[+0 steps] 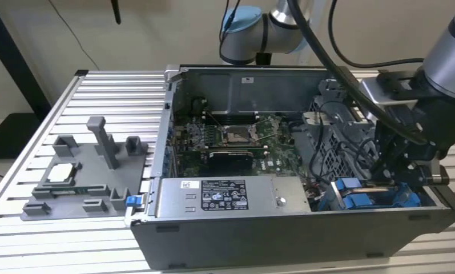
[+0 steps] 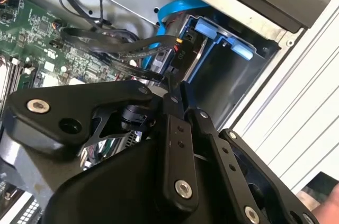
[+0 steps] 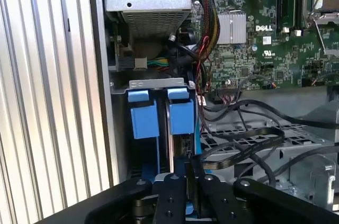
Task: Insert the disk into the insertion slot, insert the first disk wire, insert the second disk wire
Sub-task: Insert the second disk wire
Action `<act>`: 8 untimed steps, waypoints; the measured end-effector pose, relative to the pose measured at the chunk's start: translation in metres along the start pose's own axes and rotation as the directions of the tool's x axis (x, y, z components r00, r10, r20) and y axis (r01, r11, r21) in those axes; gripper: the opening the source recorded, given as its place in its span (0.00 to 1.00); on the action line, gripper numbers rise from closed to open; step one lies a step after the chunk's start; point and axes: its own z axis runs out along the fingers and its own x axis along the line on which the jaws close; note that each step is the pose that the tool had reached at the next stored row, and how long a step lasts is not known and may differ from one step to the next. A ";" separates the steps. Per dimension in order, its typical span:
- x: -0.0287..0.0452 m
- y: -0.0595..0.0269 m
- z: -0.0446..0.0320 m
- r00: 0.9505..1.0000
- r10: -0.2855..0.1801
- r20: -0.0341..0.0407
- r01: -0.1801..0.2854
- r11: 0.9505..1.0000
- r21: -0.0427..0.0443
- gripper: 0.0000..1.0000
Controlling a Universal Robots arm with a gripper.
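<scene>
From the exterior view I see the open grey computer case (image 1: 288, 228) standing on the ribbed aluminium bench (image 1: 105, 103), with my arm's black pincer (image 1: 398, 171) lowered into the case corner at the exterior view's right. There the rectangular grey metal insertion slot with bright blue plastic rails (image 1: 364, 197) sits just beside the grey labelled power-supply box (image 1: 227, 197).

The first wrist view gives me what the exterior view hides: the flat silver-grey disk in its bright blue plastic carrier (image 3: 169, 128) stands on edge inside the slot (image 3: 143, 118), its thin metal edge between two blue tabs, and black cables (image 3: 243, 144) loop beside it over the perforated grey metal cage (image 3: 275, 160).

The second wrist view alone shows me the disk's connector end (image 2: 185, 54), where a black cable plug (image 2: 172, 49) meets it directly ahead of the pincer (image 2: 175, 94). The fingers (image 2: 175, 128) lie close together; I cannot tell whether they clamp anything.
</scene>
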 end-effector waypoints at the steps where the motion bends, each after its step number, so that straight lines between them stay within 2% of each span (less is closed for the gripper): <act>1: -0.0008 0.0001 0.0008 1.000 0.000 0.000 0.000 1.000 0.001 0.00; 4: -0.0027 0.0003 0.0025 1.000 -0.001 0.000 0.001 1.000 0.005 0.00; 8: -0.0026 0.0003 0.0037 1.000 -0.005 0.000 0.005 1.000 0.005 0.00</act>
